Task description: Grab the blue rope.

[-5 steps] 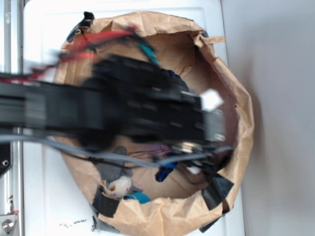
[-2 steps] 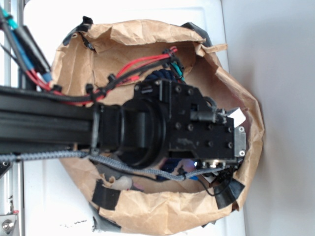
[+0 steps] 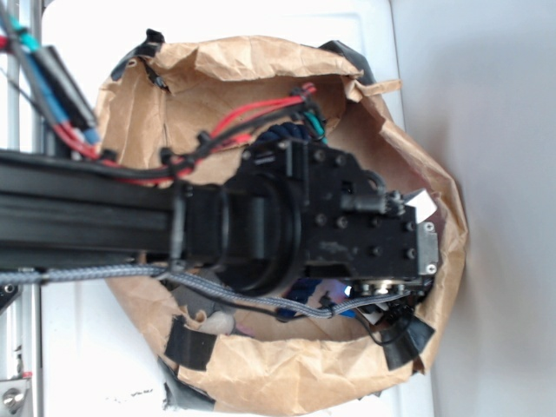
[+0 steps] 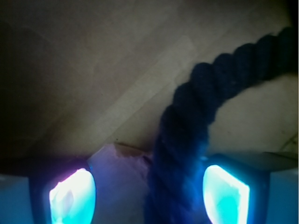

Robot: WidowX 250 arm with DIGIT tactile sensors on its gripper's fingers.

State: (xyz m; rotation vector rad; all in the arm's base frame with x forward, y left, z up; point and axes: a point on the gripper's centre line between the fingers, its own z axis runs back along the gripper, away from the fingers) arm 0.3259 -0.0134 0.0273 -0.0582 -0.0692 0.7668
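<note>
The blue rope (image 4: 187, 135), thick, dark navy and twisted, curves down from the upper right of the wrist view and runs between my fingers. My gripper (image 4: 149, 196) is open, with the glowing left pad (image 4: 72, 196) well clear of the rope and the right pad (image 4: 226, 193) close beside it. A pale patch lies on the brown floor between the left pad and the rope. In the exterior view the black gripper body (image 3: 356, 230) is down inside the paper bag (image 3: 261, 52) and hides most of the rope; a dark blue bit of the rope (image 3: 282, 135) shows above it.
The crumpled bag walls ring the gripper closely, patched with black tape (image 3: 187, 343). A grey plush toy (image 3: 213, 320) lies at the bag's lower left. My grey braided cable (image 3: 234, 298) and the red wires (image 3: 252, 113) drape across the opening. The bag sits on a white surface (image 3: 78, 347).
The arm swept right and settled inside the bag; a second ago it was a blur. Since 0.4 s ago it has only shifted slightly right.
</note>
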